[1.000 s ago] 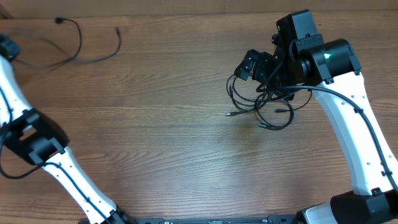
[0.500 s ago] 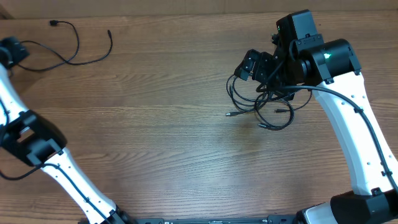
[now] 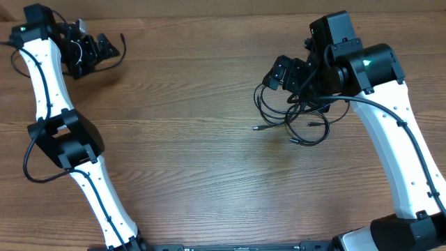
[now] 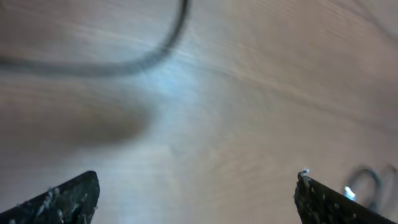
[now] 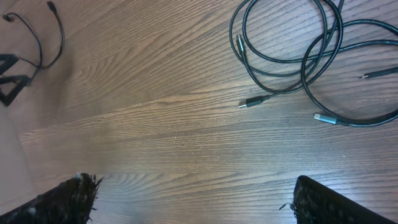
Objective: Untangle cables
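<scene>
A tangle of thin black cables (image 3: 301,120) with small plug ends lies on the wooden table right of centre. In the right wrist view its loops (image 5: 292,46) lie ahead of the jaws. My right gripper (image 3: 281,75) hovers over the tangle's upper left, open and empty (image 5: 193,186). A separate single cable (image 3: 122,43) lies at the far left back, mostly hidden under my left gripper (image 3: 97,54). That gripper is open with only table between its fingers (image 4: 198,186), and a blurred stretch of this cable (image 4: 155,53) curves ahead of it.
The table's back edge (image 3: 209,15) runs just behind both grippers. The left arm (image 3: 66,136) stands along the left side and the right arm (image 3: 397,146) along the right. The right wrist view shows the single cable (image 5: 43,37) far off at its left.
The left arm has swung in from the left edge to above the single cable, and its jaws have spread wide. The right arm and the tangle have not moved.
</scene>
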`<action>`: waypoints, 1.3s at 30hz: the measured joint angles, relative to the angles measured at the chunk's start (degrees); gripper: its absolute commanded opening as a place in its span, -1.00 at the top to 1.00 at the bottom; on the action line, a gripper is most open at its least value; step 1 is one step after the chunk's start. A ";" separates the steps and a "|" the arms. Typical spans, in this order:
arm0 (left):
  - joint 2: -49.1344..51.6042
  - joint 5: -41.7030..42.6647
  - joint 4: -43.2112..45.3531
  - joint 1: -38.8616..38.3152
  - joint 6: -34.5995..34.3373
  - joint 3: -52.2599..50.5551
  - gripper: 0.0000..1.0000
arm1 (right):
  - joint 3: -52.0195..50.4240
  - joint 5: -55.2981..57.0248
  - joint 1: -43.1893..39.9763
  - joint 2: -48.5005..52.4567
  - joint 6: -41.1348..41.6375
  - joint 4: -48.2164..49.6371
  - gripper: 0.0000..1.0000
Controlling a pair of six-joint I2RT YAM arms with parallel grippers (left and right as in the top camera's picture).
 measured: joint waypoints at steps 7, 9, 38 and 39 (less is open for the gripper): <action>-13.31 1.99 -9.38 -2.21 0.02 0.46 -1.00 | 0.00 -0.02 0.00 0.00 0.02 -0.02 -1.00; -17.55 2.12 -10.86 -4.02 0.02 1.09 -0.99 | 0.00 0.00 0.02 0.00 0.00 -0.02 -1.00; -32.44 -2.32 -16.74 -25.49 -0.24 -3.98 -0.99 | 0.00 -0.02 0.00 0.00 0.02 -0.02 -1.00; -34.03 -2.43 -16.72 -25.49 -0.24 -4.87 -0.99 | 0.00 -0.02 0.00 0.00 0.00 -0.02 -0.99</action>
